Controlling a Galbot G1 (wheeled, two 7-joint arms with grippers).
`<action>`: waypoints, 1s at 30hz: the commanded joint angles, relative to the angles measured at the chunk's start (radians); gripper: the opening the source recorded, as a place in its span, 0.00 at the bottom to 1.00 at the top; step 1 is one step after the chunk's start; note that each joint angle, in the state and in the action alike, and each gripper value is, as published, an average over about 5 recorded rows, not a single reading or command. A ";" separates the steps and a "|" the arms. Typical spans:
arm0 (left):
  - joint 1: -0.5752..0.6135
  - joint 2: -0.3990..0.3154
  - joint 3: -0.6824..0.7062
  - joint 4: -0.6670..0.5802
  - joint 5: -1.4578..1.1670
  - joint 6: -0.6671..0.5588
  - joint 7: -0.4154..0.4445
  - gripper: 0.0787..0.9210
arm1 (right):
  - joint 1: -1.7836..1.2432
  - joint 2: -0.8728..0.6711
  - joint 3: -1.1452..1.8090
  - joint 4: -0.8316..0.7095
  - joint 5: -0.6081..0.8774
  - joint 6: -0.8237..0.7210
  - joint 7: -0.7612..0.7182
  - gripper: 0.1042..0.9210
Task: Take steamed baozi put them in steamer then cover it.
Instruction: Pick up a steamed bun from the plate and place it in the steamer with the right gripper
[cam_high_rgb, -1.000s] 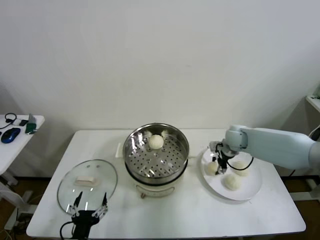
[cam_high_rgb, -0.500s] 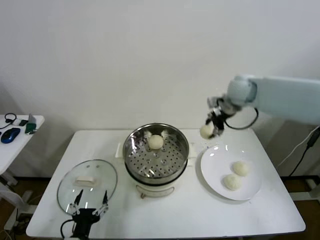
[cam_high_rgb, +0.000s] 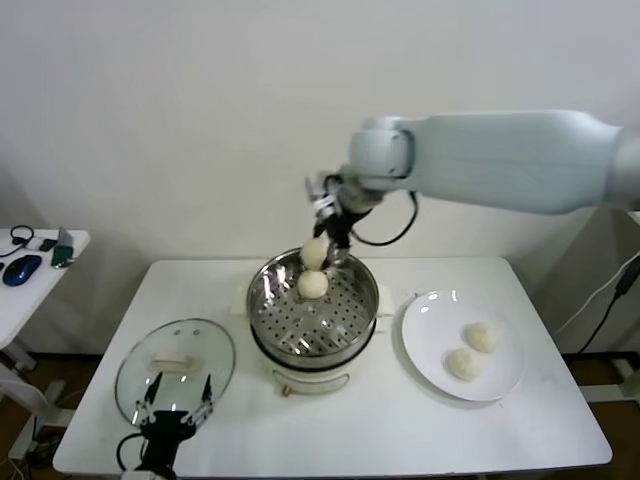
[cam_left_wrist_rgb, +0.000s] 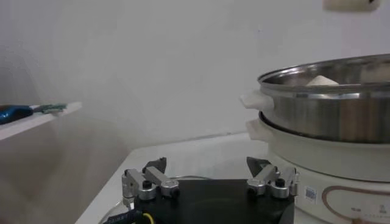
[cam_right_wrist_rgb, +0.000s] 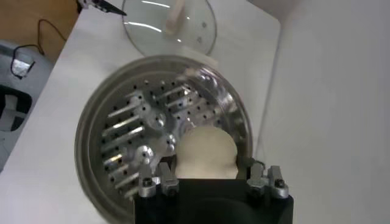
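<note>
Shiny perforated metal in the steamer (cam_high_rgb: 313, 312); beside it, clear glossy glass cover (cam_high_rgb: 175, 371), smooth glazed plate (cam_high_rgb: 432, 345), matt doughy baozi (cam_high_rgb: 314, 253).

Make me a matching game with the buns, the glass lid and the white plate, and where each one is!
Things:
1. Cream-white round dough bun in the right gripper
2. Round clear glass lid with cream bar handle
3. Flat round white plate
4. Cream-white round bun on the perforated tray

Places:
A. Inside the shiny round steel steamer pot
B. Holding two more buns, on the robot's right of the steamer
C. Held in the air above the steamer's far rim
D. Flat on the white table, just ahead of the open left gripper

Pairs: 1-C, 2-D, 3-B, 4-A
</note>
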 joint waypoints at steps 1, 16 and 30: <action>-0.001 0.000 0.000 0.005 -0.001 -0.003 -0.001 0.88 | -0.156 0.136 0.020 -0.042 -0.031 -0.040 0.057 0.68; 0.002 0.000 0.007 0.004 0.003 -0.003 0.000 0.88 | -0.316 0.165 0.039 -0.156 -0.158 -0.065 0.105 0.68; 0.006 -0.005 0.008 -0.003 0.007 -0.003 -0.001 0.88 | -0.136 0.084 0.017 -0.103 -0.110 0.043 0.020 0.86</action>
